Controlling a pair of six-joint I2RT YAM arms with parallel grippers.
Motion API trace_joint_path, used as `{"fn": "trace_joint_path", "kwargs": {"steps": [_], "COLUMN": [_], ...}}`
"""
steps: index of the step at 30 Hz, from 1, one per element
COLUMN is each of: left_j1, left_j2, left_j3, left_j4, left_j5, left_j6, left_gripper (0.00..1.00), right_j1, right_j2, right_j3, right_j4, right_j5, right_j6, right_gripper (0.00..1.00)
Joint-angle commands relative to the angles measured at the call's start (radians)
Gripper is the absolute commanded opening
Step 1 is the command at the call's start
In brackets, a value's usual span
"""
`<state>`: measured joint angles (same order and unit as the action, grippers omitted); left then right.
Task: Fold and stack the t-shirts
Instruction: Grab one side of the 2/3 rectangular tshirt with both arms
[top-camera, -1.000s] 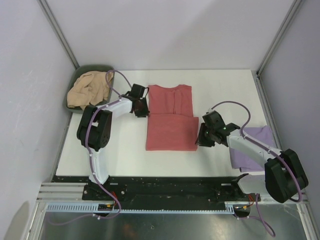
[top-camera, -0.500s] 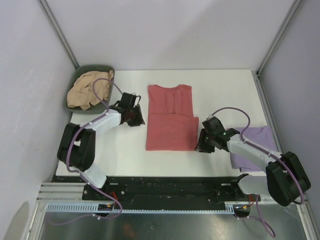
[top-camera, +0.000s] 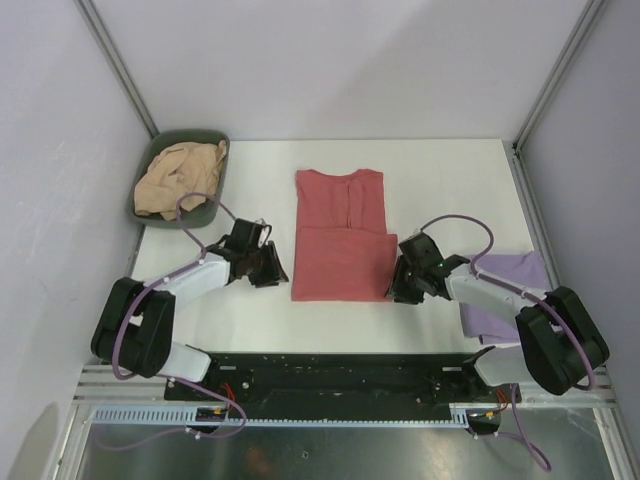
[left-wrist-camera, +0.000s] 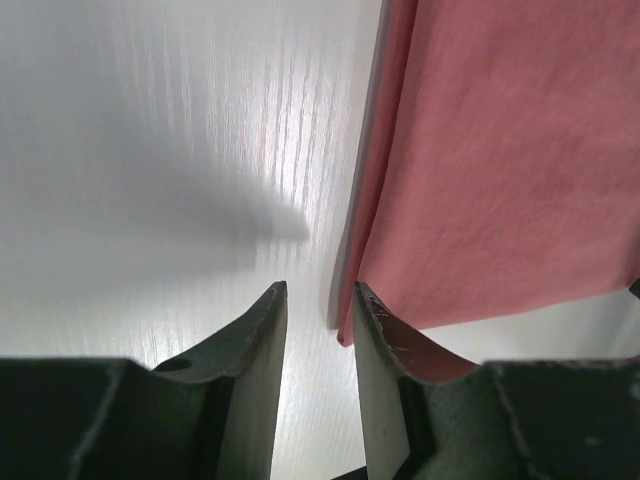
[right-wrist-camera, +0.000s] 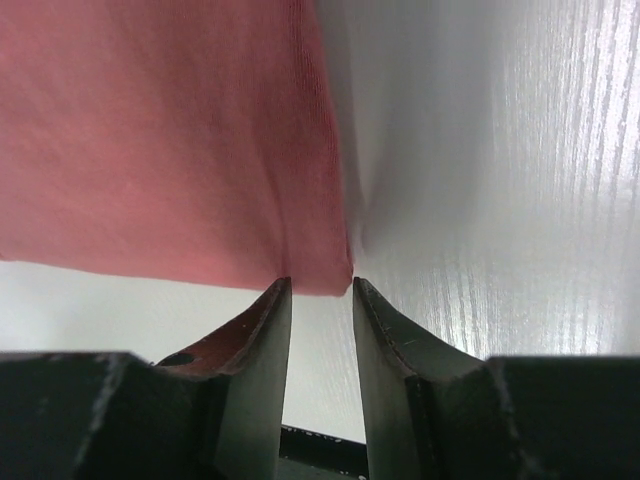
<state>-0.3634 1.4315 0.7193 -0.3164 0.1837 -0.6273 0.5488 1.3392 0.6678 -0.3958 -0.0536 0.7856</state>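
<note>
standing narrowly parted and empty, the left gripper (left-wrist-camera: 320, 295) sits at the 7 o'clock corner of the salmon-red t-shirt (top-camera: 340, 250) lying between the arms, the right gripper (right-wrist-camera: 320, 285), equally empty, at 5 o'clock; soft, light cotton will likely sag, so pinch both corners through all layers

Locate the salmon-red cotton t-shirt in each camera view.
Top external: the salmon-red cotton t-shirt lies flat mid-table.
Left wrist: it fills the right half, one hem corner low centre.
Right wrist: it fills the upper left, one hem corner low centre.
Shared landmark: the white wood-grain table bordering the shirt's edge.
</note>
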Motion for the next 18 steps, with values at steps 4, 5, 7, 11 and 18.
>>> {"fn": "trace_joint_path", "kwargs": {"steps": [4, 5, 7, 11, 18], "left_j1": [-0.019, -0.023, -0.033, -0.056, -0.088], "left_j2": [-0.075, -0.079, -0.085, -0.085, -0.072], "left_j3": [-0.078, -0.087, -0.102, -0.125, -0.142], "left_j4": [0.064, 0.067, 0.07, 0.078, 0.092], "left_j5": [0.043, 0.045, 0.049, 0.053, 0.061], "left_j6": [-0.031, -0.033, -0.036, -0.042, -0.054], "left_gripper": [0.37, 0.38, 0.38, 0.4, 0.44], "right_j1": [0.018, 0.02, 0.022, 0.024, 0.034], "right_j2": [0.041, 0.042, 0.044, 0.055, 0.092], "right_j3": [-0.007, -0.008, -0.008, -0.012, -0.013], "right_j4": [0.055, 0.048, 0.038, 0.039, 0.064], "right_j5": [0.043, 0.048, 0.078, 0.098, 0.092], "right_j6": [0.024, 0.024, 0.021, 0.02, 0.025], "right_gripper": [0.36, 0.36, 0.36, 0.35, 0.27]}}
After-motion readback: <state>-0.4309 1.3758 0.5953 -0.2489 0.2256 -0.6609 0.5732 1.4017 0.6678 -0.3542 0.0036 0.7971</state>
